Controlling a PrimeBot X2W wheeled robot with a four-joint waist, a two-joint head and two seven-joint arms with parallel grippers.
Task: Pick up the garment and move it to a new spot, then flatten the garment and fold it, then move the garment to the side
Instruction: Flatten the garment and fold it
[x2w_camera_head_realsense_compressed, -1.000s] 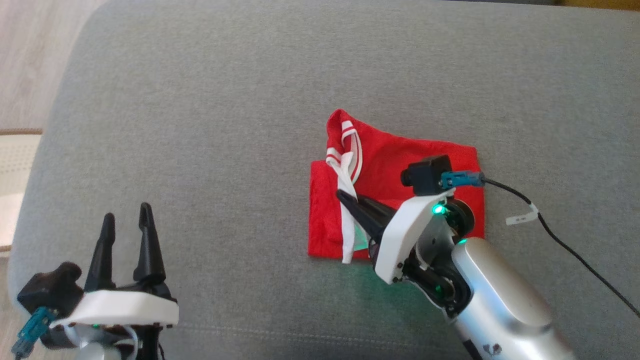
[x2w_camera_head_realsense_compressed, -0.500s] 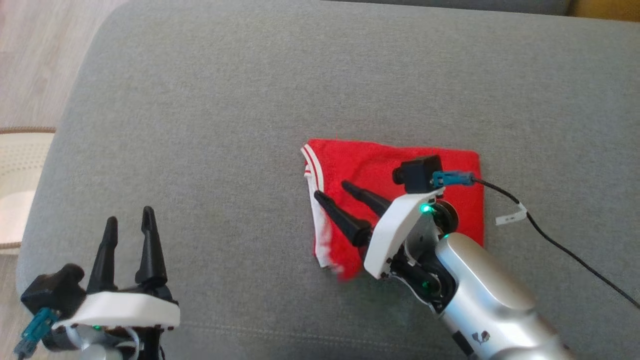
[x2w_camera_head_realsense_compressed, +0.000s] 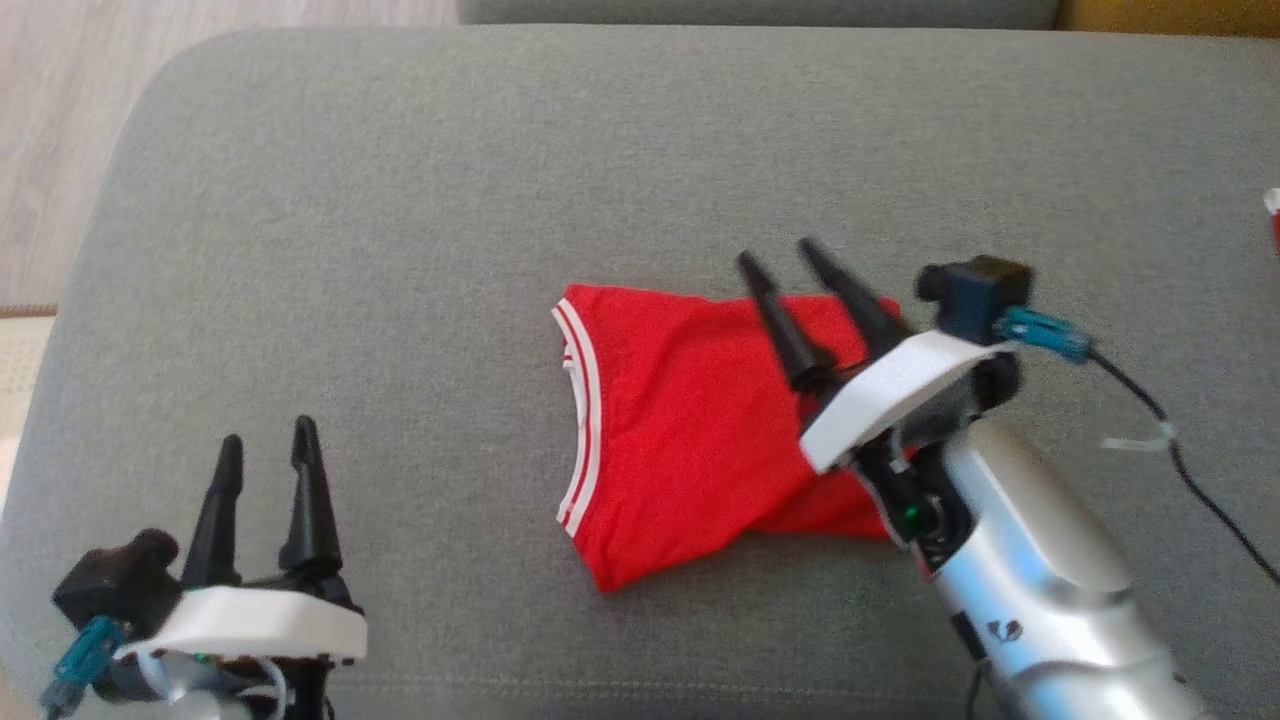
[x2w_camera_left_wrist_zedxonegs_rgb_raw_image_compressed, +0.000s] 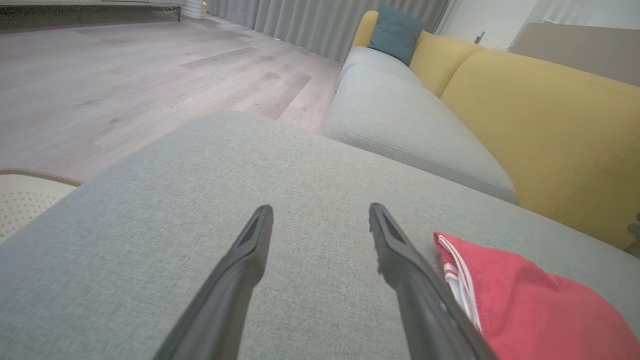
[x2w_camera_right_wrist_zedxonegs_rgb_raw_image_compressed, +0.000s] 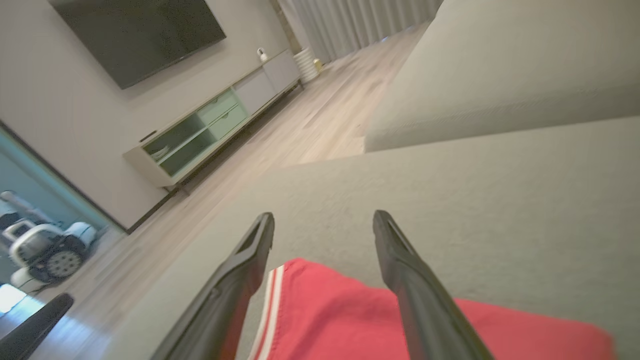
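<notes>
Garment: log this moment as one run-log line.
garment: folded on grey cushion | right gripper: open, empty, over garment | left gripper: open, clear of garment

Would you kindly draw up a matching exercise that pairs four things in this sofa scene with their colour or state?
Column one:
1. garment
2. left end effector
3. right end effector
4. seat cushion

Column two:
A. grey, with the garment lying on it
B. open, fingers over the garment
C. red with white-striped trim
D. open, over bare cushion, apart from the garment

Pairs: 1-C, 2-D, 3-B, 4-A
</notes>
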